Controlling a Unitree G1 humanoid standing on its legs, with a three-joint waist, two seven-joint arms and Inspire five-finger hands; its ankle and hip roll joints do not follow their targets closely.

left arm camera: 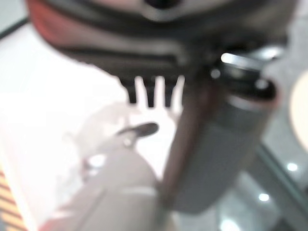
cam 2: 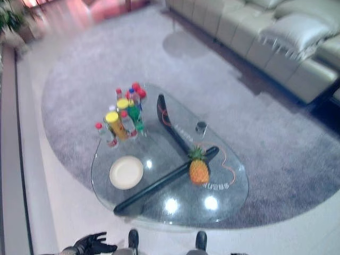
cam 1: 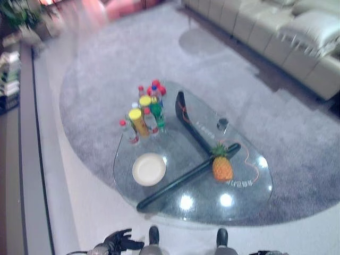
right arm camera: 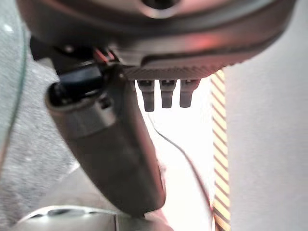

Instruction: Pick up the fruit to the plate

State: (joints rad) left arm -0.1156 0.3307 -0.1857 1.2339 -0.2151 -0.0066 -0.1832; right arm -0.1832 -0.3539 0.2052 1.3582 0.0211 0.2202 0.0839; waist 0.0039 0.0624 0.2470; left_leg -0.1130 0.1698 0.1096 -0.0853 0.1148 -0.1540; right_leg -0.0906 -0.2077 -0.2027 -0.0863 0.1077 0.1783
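Observation:
A pineapple (cam 1: 222,167) stands upright on the right part of the oval glass table (cam 1: 202,186), beside an orange cord. A round cream plate (cam 1: 149,169) lies empty on the table's left part, about a plate's width from the fruit. My left hand (cam 1: 119,241) hangs low at the near edge, short of the table, fingers spread and holding nothing. In the left wrist view that hand (left arm camera: 159,29) shows straight fingers. My right hand (right arm camera: 159,33) shows in its wrist view with fingers straight and empty, away from the table.
A cluster of several bottles and a yellow can (cam 1: 146,111) stands behind the plate. A small dark cup (cam 1: 222,124) sits at the table's far right. Black curved bars (cam 1: 186,175) run under the glass. A pale sofa (cam 1: 297,37) lines the far right, with grey rug (cam 1: 106,79) around the table.

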